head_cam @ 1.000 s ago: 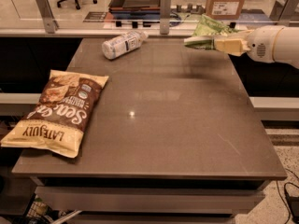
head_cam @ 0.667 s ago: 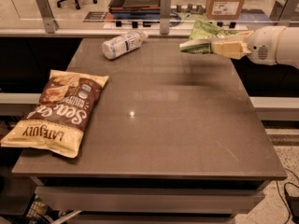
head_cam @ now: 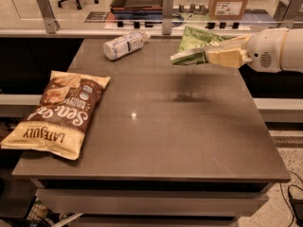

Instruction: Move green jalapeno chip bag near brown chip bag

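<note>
The claw (head_cam: 214, 56) pinches the green jalapeno chip bag (head_cam: 193, 45) above the counter (head_cam: 180, 136), its fingers covering the bag's end. The brown chip bag (head_cam: 59, 112) lies well apart from the claw, at the opposite counter edge.

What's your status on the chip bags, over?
Gripper shut on green jalapeno chip bag, above table, far right. Brown chip bag at left edge. Plastic bottle at back, off path.

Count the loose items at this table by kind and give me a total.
Chip bags: 2, the brown chip bag flat on the table, the green jalapeno chip bag held above its far side by the claw.
Bottles: 1, the white plastic bottle on its side.
Total: 3
</note>
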Controlling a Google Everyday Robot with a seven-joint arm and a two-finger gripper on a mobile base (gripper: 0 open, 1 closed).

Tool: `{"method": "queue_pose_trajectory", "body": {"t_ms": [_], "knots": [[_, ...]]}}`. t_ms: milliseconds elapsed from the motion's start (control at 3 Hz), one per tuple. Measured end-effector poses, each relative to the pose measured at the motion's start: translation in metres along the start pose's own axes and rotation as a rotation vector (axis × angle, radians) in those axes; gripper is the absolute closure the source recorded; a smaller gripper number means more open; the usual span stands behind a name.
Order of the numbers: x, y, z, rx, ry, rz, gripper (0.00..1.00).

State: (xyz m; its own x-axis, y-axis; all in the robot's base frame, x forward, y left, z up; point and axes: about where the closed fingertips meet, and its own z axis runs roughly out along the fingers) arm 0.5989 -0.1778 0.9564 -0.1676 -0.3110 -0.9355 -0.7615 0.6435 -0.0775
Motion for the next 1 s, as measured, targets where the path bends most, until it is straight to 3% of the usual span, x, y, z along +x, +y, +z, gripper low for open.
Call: {"method": "queue_pose_trajectory", "body": {"t_ms": [1000], "knots": [[0.028,0.106,-0.010,-0.158,-0.017,-0.063,1.00]]}}
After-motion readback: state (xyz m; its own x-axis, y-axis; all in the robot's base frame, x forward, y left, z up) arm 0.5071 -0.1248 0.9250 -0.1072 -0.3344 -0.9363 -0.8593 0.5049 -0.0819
